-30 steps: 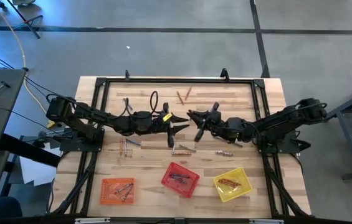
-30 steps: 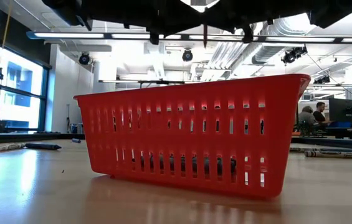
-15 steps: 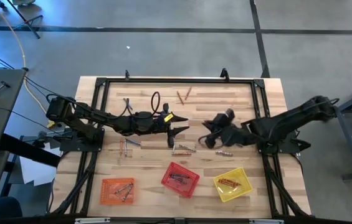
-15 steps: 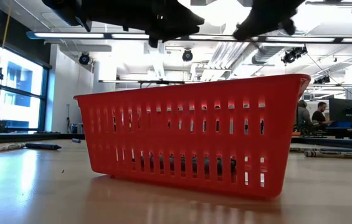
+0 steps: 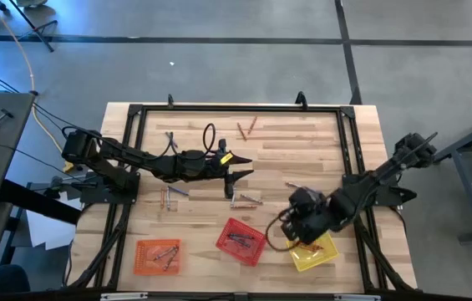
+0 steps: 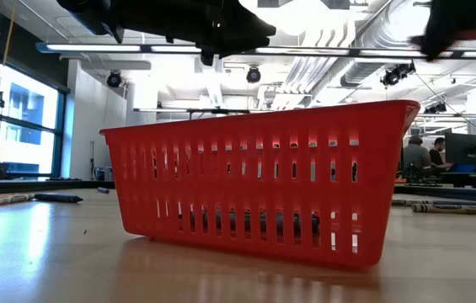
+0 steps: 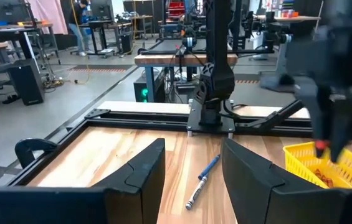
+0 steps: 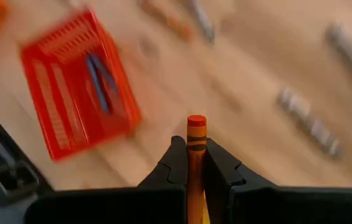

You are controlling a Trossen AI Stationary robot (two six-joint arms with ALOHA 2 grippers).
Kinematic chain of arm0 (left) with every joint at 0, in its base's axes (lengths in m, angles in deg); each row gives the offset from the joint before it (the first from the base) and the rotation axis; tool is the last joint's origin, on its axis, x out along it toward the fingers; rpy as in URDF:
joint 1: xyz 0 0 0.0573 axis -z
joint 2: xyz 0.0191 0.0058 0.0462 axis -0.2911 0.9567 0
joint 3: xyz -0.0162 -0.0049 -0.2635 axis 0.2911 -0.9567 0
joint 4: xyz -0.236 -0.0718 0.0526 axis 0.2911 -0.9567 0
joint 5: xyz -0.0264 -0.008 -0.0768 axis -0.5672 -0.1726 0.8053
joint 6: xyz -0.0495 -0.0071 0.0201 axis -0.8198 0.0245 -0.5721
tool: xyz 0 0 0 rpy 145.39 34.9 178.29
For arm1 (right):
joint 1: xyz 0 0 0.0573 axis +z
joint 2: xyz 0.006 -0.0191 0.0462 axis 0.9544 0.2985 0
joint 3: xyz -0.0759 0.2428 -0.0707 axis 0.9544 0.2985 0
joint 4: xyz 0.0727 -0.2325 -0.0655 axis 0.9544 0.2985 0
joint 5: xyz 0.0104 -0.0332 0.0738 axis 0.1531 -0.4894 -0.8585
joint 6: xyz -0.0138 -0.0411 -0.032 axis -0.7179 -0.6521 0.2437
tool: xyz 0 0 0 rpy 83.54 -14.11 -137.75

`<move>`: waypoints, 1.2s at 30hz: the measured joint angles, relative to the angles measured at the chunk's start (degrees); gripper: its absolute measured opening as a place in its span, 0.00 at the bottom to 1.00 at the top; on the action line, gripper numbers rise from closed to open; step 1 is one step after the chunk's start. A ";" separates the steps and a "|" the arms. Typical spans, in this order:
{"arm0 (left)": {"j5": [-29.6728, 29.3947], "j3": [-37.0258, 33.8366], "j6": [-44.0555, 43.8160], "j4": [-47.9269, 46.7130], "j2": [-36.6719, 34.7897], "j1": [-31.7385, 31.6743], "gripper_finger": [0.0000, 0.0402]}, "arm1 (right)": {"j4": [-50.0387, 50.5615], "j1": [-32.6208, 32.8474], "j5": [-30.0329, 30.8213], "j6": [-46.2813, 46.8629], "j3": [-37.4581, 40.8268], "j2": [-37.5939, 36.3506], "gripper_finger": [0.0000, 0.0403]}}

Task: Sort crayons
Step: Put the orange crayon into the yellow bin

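Start at the left: the orange basket (image 5: 158, 255) at the near edge of the surface (image 5: 319, 142) already holds a few crayons, and loose crayons (image 5: 170, 197) lie just beyond it. Your left end effector (image 5: 237, 177) hovers over mid-surface with its fingers spread and nothing between them; through its wrist camera a blue crayon (image 7: 202, 181) lies on the wood straight ahead. Leave that arm parked until the right one is clear.

The red basket (image 5: 241, 241) comes next, with bluish crayons inside. Your right end effector (image 5: 290, 238) sits between it and the yellow basket (image 5: 312, 250), clenched on an orange crayon (image 8: 195, 149) that stands up between the fingers.

The yellow basket appears to hold the reddish-orange ones, so that is probably your target. Centre the end effector over the basket's opening, not its rim, and come down low before letting go, so the crayon drops in flat and does not bounce out. Keep your wrist clear of the red basket beside it.
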 joint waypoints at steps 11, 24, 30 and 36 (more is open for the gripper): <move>0.10 0.00 -0.11 -0.11 -0.01 0.03 0.35 | -0.01 8.29 -9.50 18.46 0.02 7.50 0.01; 0.24 0.00 -0.04 -0.88 -0.01 3.21 0.35 | 2.75 10.11 -13.78 22.09 0.09 14.83 0.02; 0.25 0.00 0.00 -3.53 -0.01 5.17 0.35 | 2.84 10.13 -13.89 23.30 0.09 15.14 0.14; 0.69 0.00 0.00 -7.96 -0.01 7.24 0.35 | 2.80 10.11 -14.27 23.78 0.09 15.10 0.27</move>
